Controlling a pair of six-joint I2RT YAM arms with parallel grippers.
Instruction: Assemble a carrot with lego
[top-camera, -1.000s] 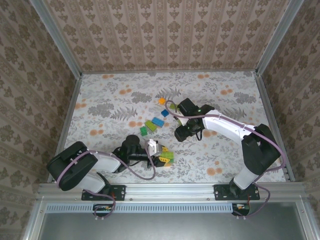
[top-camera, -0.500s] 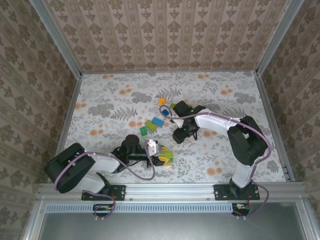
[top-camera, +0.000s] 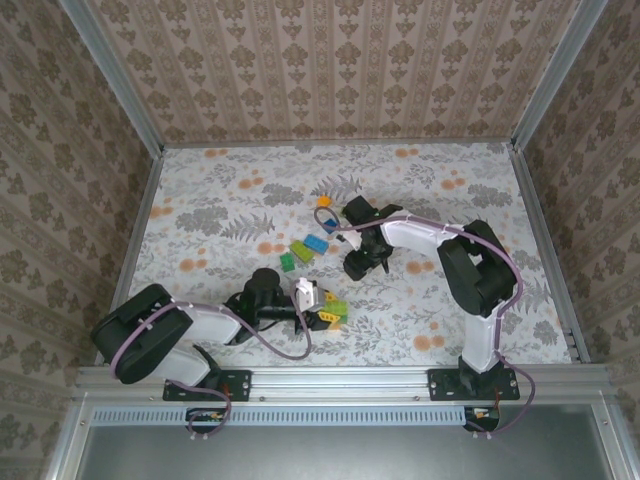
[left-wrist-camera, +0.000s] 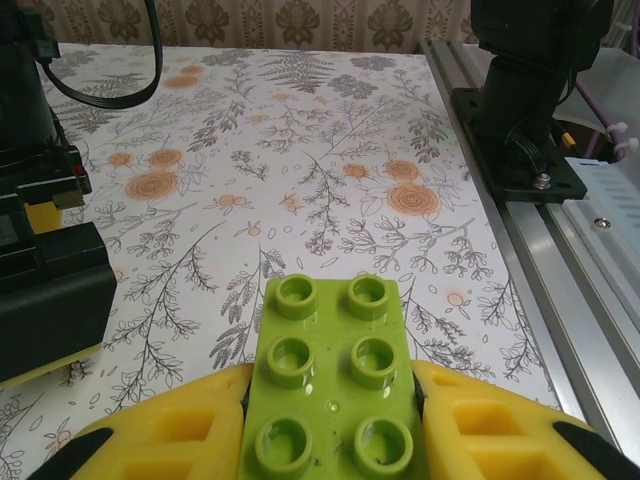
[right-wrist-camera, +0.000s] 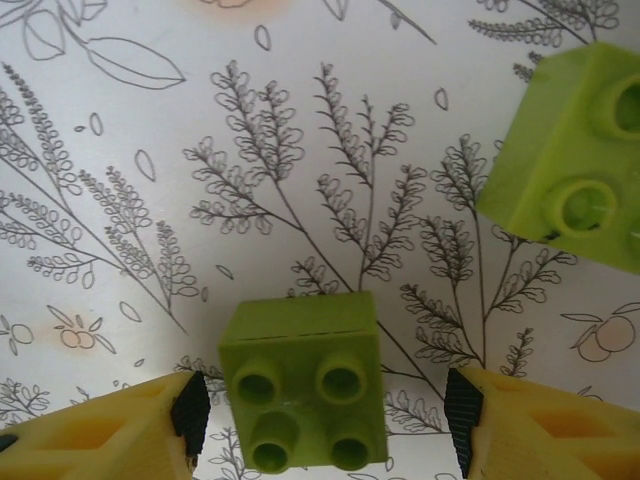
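Observation:
My left gripper (left-wrist-camera: 335, 445) is shut on a lime lego brick (left-wrist-camera: 335, 380), its yellow fingers (left-wrist-camera: 500, 440) pressed against both long sides. From above, that gripper (top-camera: 322, 308) sits near the front middle of the table with a small lime, dark green and orange cluster (top-camera: 334, 311) at its tip. My right gripper (right-wrist-camera: 325, 410) is open and straddles a small lime four-stud brick (right-wrist-camera: 300, 385) lying on the table, with a gap on each side. From above, the right gripper (top-camera: 353, 268) points down at mid-table.
A second lime brick (right-wrist-camera: 575, 160) lies just beyond the right gripper. Loose bricks lie left of it: blue (top-camera: 315, 243), green (top-camera: 299, 251), dark green (top-camera: 287, 263), and orange (top-camera: 323, 201) further back. The right arm's base (left-wrist-camera: 525, 110) stands at the table's near rail.
The right arm has swung its gripper slightly left and its jaws have narrowed a little. The left jaws have closed tight on the lime brick.

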